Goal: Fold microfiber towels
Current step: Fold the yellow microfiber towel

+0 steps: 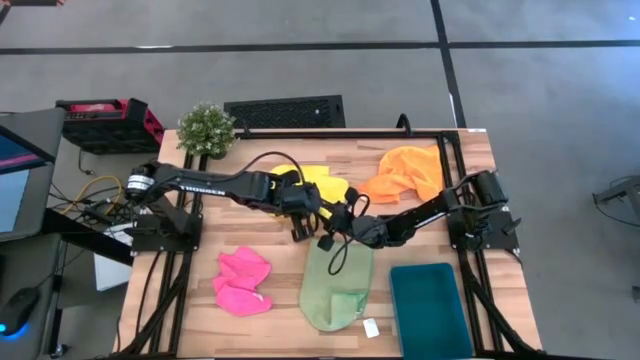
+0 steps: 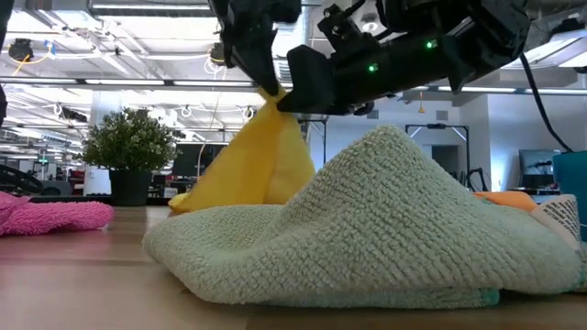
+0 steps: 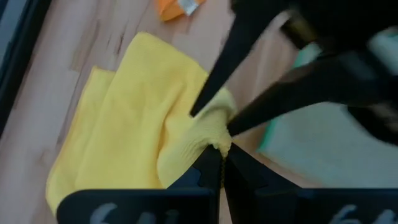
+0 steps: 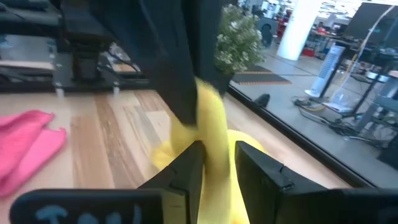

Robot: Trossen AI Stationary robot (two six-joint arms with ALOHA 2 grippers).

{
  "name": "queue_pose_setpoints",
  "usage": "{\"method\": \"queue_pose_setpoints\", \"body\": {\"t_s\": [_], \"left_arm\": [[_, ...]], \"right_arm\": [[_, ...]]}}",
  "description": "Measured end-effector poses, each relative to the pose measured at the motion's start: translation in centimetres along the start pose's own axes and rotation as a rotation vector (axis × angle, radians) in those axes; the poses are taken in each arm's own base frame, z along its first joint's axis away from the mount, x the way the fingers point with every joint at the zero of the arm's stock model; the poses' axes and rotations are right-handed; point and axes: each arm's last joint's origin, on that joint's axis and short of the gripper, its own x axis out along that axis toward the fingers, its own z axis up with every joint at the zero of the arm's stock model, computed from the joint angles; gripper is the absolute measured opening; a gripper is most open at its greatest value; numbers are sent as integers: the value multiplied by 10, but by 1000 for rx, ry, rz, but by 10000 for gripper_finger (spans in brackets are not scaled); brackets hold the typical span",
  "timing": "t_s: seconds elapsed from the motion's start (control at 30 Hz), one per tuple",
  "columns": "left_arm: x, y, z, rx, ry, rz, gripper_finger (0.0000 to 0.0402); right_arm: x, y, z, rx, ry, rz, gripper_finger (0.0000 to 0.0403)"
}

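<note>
the left gripper is pinching 1 bunched corner of the yellow towel with its fingers fully closed, lifting it into a peak over the middle of the table. the right gripper is standing partly open with the same raised yellow fold running between its fingers; whether they are pressing the cloth or only straddling it i cannot tell. the rest of the yellow towel is trailing down toward the table's far edge, and the light green towel is lying folded near the front edge beside the dark teal tray at the front right corner. the hot pink towel is sitting toward the front left, the orange towel near the far right corner.

the risk, as i judge it: both grippers are crowding 1 small pinch, so a pull apart could tear the corner out of the weaker hold and let the cloth drop in a heap, perhaps onto the green one.

the low view is showing the yellow peak hanging clear above the table, which the high view hides under the arms; only the high view is placing all 4 towels.
</note>
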Motion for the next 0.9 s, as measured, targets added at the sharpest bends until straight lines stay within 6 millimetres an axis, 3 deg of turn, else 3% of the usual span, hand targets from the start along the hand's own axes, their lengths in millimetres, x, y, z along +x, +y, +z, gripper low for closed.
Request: {"method": "queue_pose_setpoints", "body": {"t_s": [0.6,0.9], "left_arm": [[-48,-6,19,15,-49,26,0],[-59,-2,23,-17,-56,72,0]], "right_arm": [[-3,1,-7,-61,68,-65,118],[-19,20,-13,-185,109,-7,118]]}}
